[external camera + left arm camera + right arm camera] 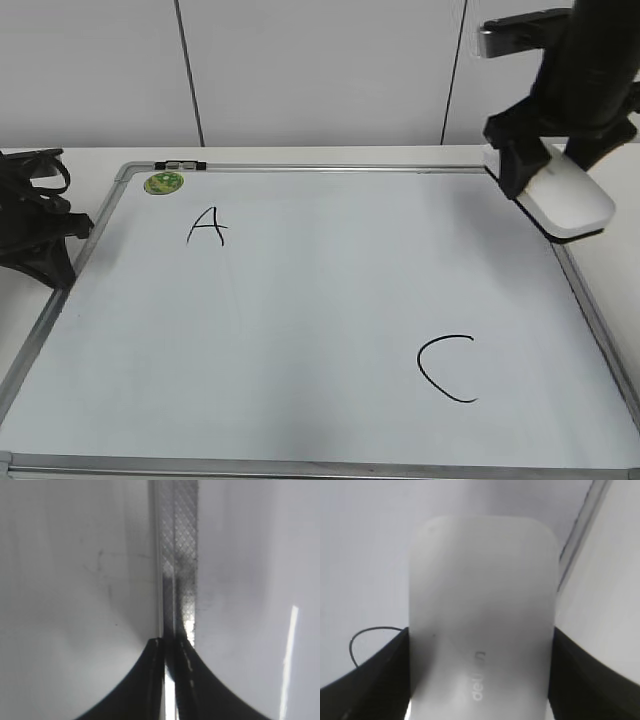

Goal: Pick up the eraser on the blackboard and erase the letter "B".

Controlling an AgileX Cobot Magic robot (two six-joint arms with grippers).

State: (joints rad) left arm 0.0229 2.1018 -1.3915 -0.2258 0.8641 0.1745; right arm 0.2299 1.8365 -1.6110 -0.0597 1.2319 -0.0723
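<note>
Our right gripper (480,680) clamps the eraser (568,198) above the blackboard (300,300), right edge. No "B" shows (only A, C), so we should lower flat, gently. Left gripper (170,645) fingers are pressed together.

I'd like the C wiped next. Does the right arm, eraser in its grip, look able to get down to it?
Probably yes. The right gripper holds the eraser above the blackboard's right edge, and the bare board between it and the C shows nothing in the way.
</note>
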